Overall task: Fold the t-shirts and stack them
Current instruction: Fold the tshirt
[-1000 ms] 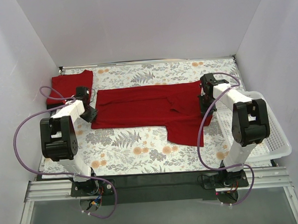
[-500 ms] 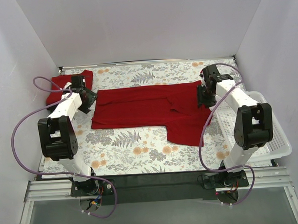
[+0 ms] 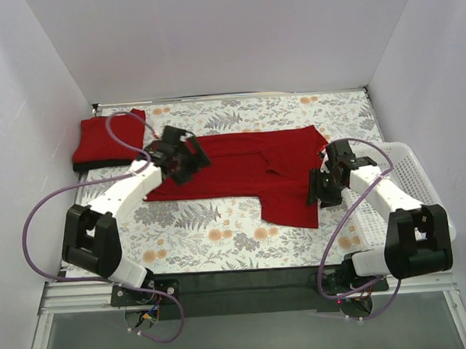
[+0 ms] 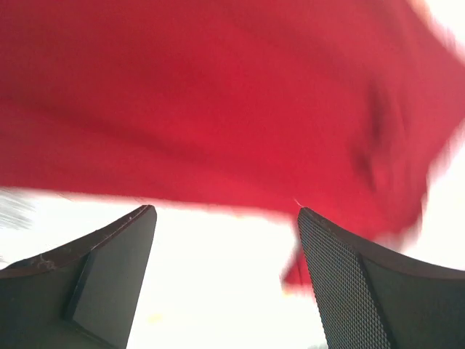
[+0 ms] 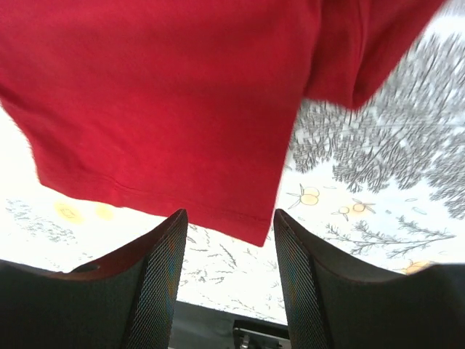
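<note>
The left arm had swung inward and the right toward the front, left gripper (image 4: 225, 215) and right gripper (image 5: 227, 218) spread empty above a limp, light bright red cloth t-shirt (image 3: 241, 170), likely best pinched at the hem just ahead.

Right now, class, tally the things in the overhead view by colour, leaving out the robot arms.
Red: 2, the spread red cloth t-shirt and the folded red cloth t-shirt
Black: 1, the black cloth edge under it
White: 1, the white plastic lattice basket
Total: 4
</note>
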`<state>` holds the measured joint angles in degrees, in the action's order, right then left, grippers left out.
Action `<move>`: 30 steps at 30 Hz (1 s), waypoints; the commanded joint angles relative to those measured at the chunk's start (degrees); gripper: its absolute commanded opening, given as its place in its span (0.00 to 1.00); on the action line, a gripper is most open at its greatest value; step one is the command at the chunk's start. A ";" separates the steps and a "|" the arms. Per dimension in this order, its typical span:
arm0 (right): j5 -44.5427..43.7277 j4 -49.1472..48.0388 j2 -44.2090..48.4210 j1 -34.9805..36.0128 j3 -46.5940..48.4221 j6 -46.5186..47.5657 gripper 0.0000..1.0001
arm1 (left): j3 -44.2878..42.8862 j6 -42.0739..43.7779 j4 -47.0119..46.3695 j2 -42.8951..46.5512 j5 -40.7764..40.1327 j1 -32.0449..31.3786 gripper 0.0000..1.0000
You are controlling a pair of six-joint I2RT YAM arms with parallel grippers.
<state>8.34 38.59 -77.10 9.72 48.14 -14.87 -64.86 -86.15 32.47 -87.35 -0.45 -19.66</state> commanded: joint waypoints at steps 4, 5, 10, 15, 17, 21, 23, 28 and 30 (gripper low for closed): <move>0.98 -2.82 4.33 -0.31 -5.94 -2.09 0.49 | 1.67 -4.02 -0.03 1.23 5.02 -17.24 0.73; 1.85 -3.08 4.15 -0.22 -6.39 -2.18 0.49 | 0.19 -4.20 -0.12 -0.17 5.02 -20.04 0.73; 3.35 -3.61 4.15 -0.31 -9.29 -2.44 0.48 | -5.36 -4.47 0.14 -8.61 5.37 -26.82 0.72; 1.15 -3.35 5.73 -0.40 -11.40 -2.88 0.47 | -11.85 -2.98 1.89 -18.28 6.69 -31.05 0.70; 1.94 -3.69 5.56 -0.40 -11.75 -3.14 0.47 | -13.53 -1.48 2.60 -21.44 6.78 -32.19 0.69; 2.82 -4.48 5.03 -0.31 -13.24 -3.14 0.44 | -17.40 0.19 4.53 -26.01 7.65 -33.07 0.65; 3.52 -4.84 4.94 -0.40 -13.68 -3.14 0.41 | -18.46 0.72 5.32 -27.16 7.83 -33.51 0.61; 4.75 -6.68 4.07 -0.40 -14.83 -3.23 0.22 | -19.86 1.16 6.73 -29.72 8.36 -34.22 0.37; 5.19 -7.03 3.80 -0.31 -14.92 -3.32 0.13 | -20.13 1.25 6.64 -29.72 8.18 -34.22 0.26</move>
<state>12.10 32.38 -72.71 9.72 33.89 -17.39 -83.22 -85.86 37.10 -117.12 6.85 -53.19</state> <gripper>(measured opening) 0.154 0.306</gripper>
